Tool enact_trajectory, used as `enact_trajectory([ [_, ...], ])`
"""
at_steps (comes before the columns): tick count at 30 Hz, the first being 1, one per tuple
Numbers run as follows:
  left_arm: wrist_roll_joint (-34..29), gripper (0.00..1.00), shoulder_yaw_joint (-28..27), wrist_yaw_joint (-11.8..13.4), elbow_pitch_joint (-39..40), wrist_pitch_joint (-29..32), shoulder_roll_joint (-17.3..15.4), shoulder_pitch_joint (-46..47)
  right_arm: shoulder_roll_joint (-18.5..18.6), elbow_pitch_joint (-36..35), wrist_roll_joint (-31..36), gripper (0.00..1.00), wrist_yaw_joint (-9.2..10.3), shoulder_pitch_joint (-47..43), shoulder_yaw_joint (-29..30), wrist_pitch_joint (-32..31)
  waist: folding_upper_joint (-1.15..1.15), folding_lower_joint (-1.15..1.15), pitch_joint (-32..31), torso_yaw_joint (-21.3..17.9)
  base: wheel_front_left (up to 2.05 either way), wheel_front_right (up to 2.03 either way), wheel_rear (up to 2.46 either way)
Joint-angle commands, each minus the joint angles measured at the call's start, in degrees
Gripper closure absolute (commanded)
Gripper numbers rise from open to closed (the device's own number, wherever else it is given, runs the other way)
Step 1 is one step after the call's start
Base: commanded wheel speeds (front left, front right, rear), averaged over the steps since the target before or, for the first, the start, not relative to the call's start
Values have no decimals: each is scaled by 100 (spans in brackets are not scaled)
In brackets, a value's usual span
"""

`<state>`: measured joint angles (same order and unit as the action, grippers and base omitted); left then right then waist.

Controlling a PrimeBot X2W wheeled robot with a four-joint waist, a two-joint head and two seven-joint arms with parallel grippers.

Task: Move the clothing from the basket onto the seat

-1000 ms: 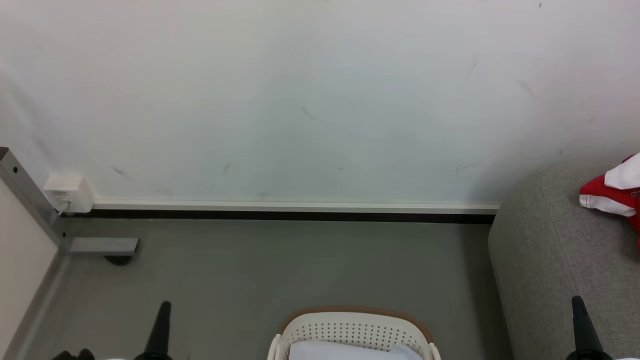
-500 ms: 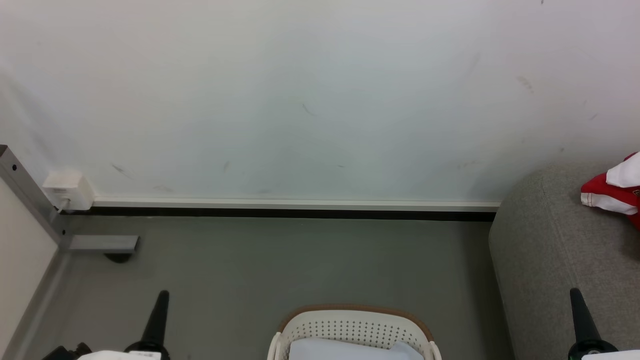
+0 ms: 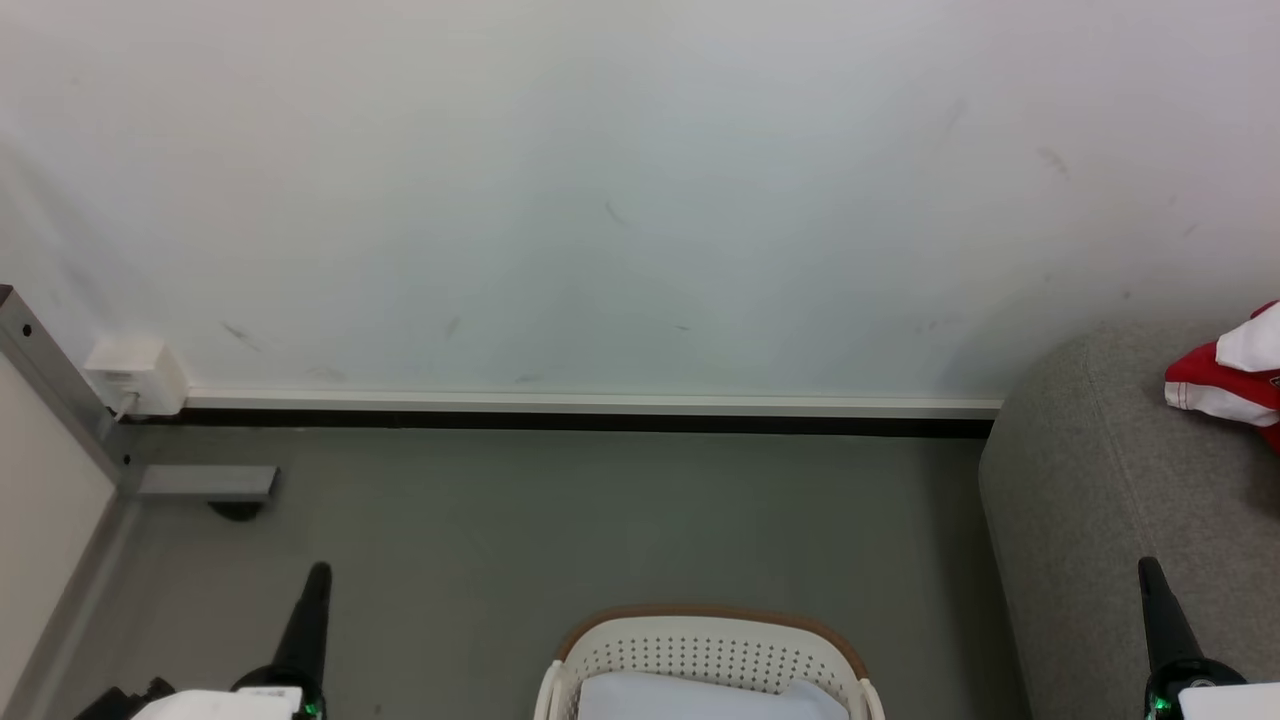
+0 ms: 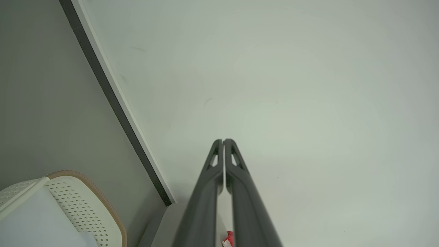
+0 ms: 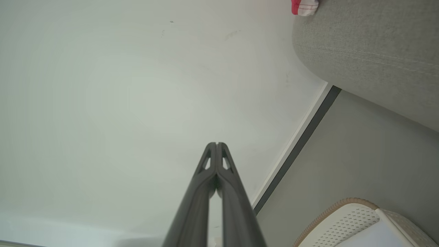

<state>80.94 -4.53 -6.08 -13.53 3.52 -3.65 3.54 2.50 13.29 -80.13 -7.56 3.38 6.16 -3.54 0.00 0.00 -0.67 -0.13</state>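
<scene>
As we hold our left gripper [image 4: 223, 140] and right gripper [image 5: 216, 143] low, each with its fingers pressed together on nothing, the basket [image 3: 710, 615] sits on the grey floor [image 3: 600, 520] between them. Farther right, the clothing [image 3: 1225, 385] lies on the seat [image 3: 1090, 480], with the white wall [image 3: 600, 200] beyond.

One basket [image 3: 710, 612] on the floor, with one pale sheet [image 3: 700, 698] lying inside it. One grey seat [image 3: 1100, 500], carrying one red-and-white garment [image 3: 1225, 385], cut off by the picture's edge, so any further pieces past that edge uncounted. Two pairs of jaws, one left and one right; one white box [image 3: 135, 375] low on the wall, one metal foot [image 3: 205, 483] beneath it, and one skirting strip [image 3: 590, 405].
</scene>
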Motion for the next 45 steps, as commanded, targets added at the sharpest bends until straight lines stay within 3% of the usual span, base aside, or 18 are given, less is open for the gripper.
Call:
enact_trajectory([
  [1, 145, 100, -34, -46, 7, 42, 4, 85, 55, 11, -135, 100, 11, 85, 25, -33, 0, 0, 2, 0, 0, 0, 0],
  [28, 1191, 100, -228, -167, -62, 330, 79, 304, 60, 86, -1259, 100, 14, 335, 50, -320, 0, 0, 84, 13, 0, 0, 0],
  [45, 1177, 100, -222, -161, -60, 328, 77, 301, 59, 85, -1232, 100, 14, 329, 48, -321, 0, 0, 84, 14, 0, 0, 0],
])
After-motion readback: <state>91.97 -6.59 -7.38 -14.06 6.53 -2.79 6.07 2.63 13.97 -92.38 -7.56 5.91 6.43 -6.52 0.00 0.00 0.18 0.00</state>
